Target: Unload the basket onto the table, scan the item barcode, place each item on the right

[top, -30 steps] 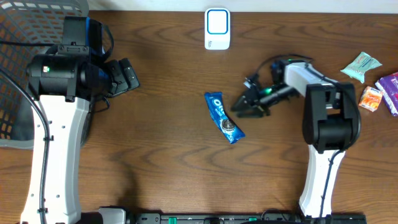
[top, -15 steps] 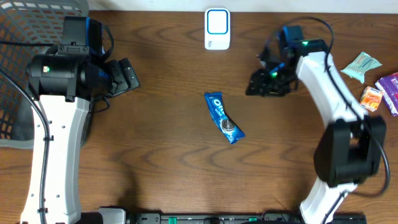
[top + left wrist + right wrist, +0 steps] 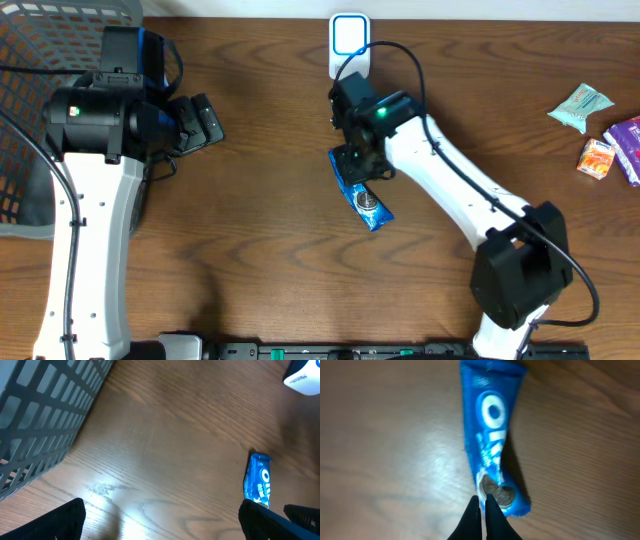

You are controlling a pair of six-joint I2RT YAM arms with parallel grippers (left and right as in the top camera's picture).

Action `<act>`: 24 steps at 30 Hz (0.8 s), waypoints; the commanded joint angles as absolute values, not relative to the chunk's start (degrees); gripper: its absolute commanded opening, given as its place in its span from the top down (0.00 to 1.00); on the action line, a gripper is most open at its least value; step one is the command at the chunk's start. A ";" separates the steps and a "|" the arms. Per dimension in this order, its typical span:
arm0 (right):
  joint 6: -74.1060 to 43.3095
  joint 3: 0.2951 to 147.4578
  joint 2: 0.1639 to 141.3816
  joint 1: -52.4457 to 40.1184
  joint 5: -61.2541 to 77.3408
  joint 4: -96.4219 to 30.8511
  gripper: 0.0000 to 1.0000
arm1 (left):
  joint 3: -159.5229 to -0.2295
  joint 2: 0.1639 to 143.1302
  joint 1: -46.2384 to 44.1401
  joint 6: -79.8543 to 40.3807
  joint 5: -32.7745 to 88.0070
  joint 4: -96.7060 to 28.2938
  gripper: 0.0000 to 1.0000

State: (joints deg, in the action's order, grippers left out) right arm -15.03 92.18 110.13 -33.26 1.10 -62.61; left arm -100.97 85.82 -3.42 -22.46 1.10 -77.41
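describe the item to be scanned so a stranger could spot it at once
On the brown wooden table, find the white scanner at the middle of the far edge. Below it in the overhead view lies a long blue Oreo packet, slanted. It is the only snack mid-table; the other snacks cluster at the right edge.

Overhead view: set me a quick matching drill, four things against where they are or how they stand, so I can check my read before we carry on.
Things:
1. Oreo packet
2. scanner
3. basket
4. right claw

Place or state:
A. grey mesh, far left
B. shut, over the packet
C. white, top centre of the view
D. blue, lying flat in the middle

Pairs: 1-D, 2-C, 3-A, 4-B.
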 commanded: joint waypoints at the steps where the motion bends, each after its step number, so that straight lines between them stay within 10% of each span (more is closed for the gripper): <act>1: -20.69 91.39 110.89 -33.10 -3.51 -61.56 0.99 | -101.12 86.11 -3.18 -22.11 0.19 -77.56 0.02; 24: -25.26 69.84 110.96 -32.42 -10.15 -43.05 0.99 | -101.12 86.11 -3.18 -22.11 0.19 -77.56 0.02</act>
